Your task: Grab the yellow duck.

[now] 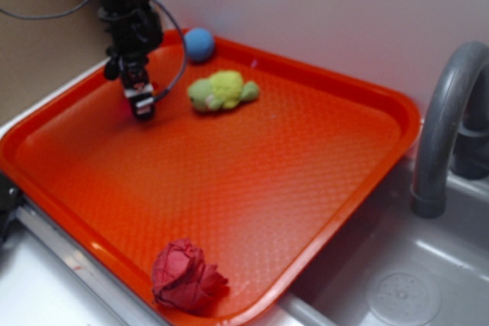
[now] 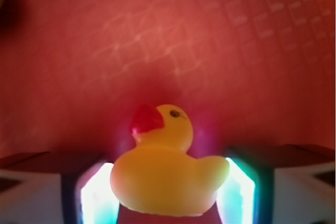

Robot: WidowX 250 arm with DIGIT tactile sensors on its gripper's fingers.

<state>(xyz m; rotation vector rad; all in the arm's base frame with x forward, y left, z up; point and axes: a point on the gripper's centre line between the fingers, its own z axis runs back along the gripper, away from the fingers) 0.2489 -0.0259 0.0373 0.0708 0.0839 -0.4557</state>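
Wrist view shows the yellow duck point(image 2: 168, 174) sitting directly between the two fingers point(image 2: 92, 195) of the gripper point(image 2: 167, 192), its red-orange beak point(image 2: 146, 120) pointing to the left. Both glowing finger pads meet the duck's breast and tail, so the jaws are pinched onto its body. Ahead of the fingers spreads the textured floor of the orange tray point(image 2: 220, 51).

Exterior view has the gripper point(image 1: 143, 106) pointing down over the far-left part of the tray point(image 1: 252, 181); the duck itself cannot be made out there. A green-and-yellow plush turtle point(image 1: 221, 91) lies near the gripper's side, a blue ball point(image 1: 199, 44) sits beyond it at the tray's back rim, and a crumpled red cloth point(image 1: 186, 277) rests well apart at the near rim. A grey faucet point(image 1: 447, 127) stands outside the tray.
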